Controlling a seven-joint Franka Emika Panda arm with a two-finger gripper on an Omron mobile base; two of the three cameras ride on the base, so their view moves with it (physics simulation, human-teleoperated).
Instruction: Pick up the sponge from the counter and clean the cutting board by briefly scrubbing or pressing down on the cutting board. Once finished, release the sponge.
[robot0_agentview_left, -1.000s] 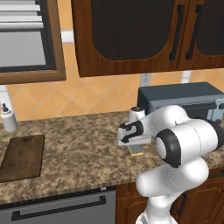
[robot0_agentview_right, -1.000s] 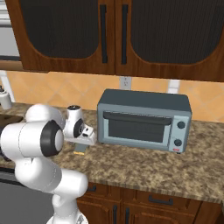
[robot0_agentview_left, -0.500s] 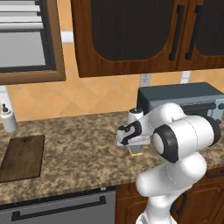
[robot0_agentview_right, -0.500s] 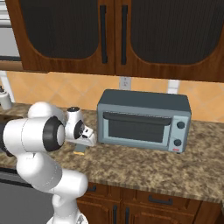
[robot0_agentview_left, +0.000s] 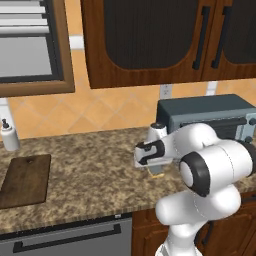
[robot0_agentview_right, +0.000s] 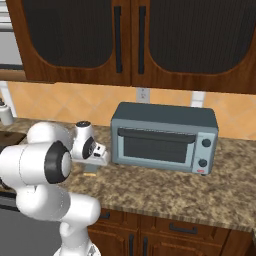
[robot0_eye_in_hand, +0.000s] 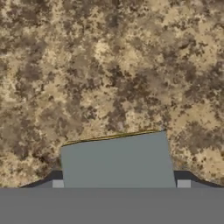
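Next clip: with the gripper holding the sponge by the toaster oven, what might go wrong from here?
The dark brown wooden cutting board lies far along the speckled granite counter, so the yellow sponge with a grey-blue face may slip from the gripper during the long carry. The swinging arm might also brush the grey toaster oven close beside it.

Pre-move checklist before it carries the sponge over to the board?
1. Small yellow sponge with grey-blue face between the fingers: ok, it sits at the gripper in the hand view.
2. Sponge off the speckled granite counter: cannot tell.
3. Dark brown wooden cutting board in view and bare: ok, at the far left of the left base view.
4. Counter between gripper and board free: ok.
5. White bottle behind the board kept apart from it: ok.
6. Grey toaster oven behind the arm: ok, not on the path.
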